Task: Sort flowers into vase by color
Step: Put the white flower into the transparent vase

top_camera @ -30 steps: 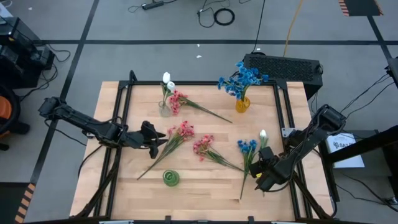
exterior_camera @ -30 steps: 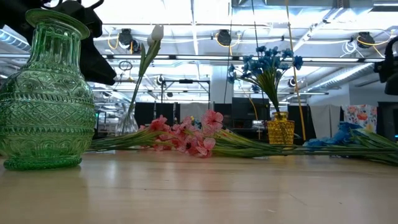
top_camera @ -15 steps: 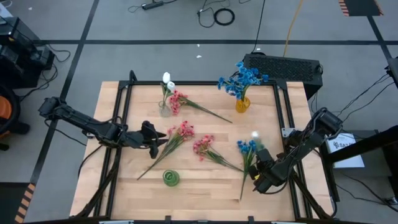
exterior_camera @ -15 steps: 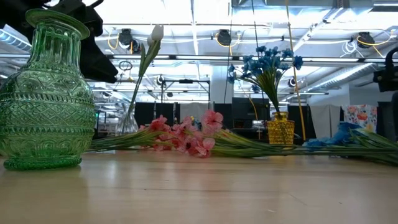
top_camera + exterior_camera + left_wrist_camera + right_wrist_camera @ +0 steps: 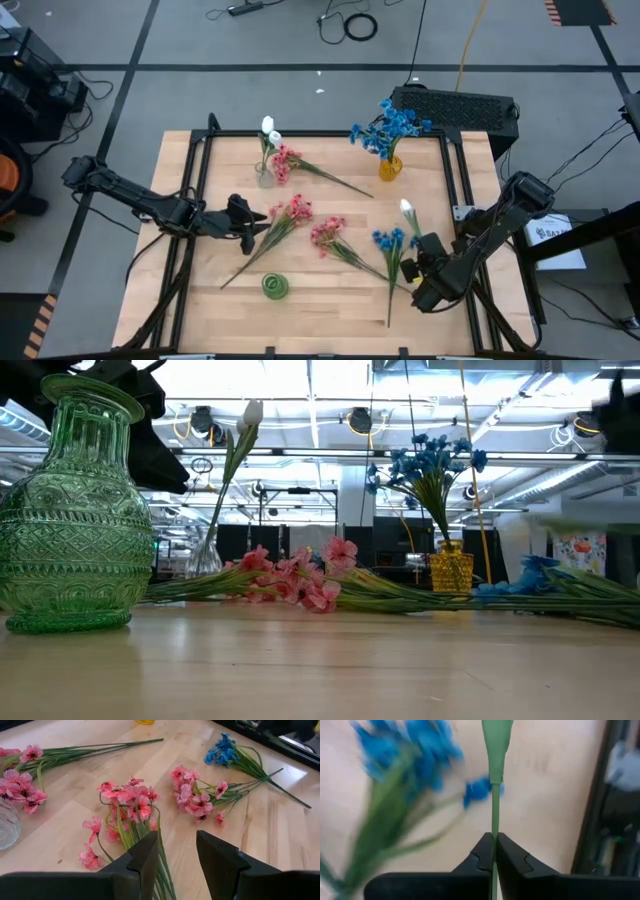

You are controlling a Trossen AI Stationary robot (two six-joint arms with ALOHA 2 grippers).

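My right gripper (image 5: 427,268), near the table's right edge, is shut on a white flower's thin green stem; its bud (image 5: 406,207) points toward the far edge. A blue sprig (image 5: 390,242) lies on the table beside it. My left gripper (image 5: 175,855) hovers open at the left over the stems of a pink sprig (image 5: 292,212). Two more pink sprigs (image 5: 327,234) (image 5: 285,160) lie on the wood. White flowers stand in a clear vase (image 5: 265,176) and blue flowers in a yellow vase (image 5: 390,166). A green vase (image 5: 274,287) stands empty near the front. My right gripper pinches the white flower's bare stem (image 5: 494,842) between its two fingertips, below the green base of the bud (image 5: 497,735). The stem runs straight on past the fingers, over the blue sprig.
Black frame rails (image 5: 455,190) run along the table's edges. A dark box (image 5: 455,105) sits behind the far right corner. Bare wood (image 5: 320,300) lies between the green vase and the blue sprig's stem.
My right gripper has shut on the white flower's stem and risen. The white bud has swung toward the table's left and far edge. The blue sprig beside it has shifted a little toward the left.
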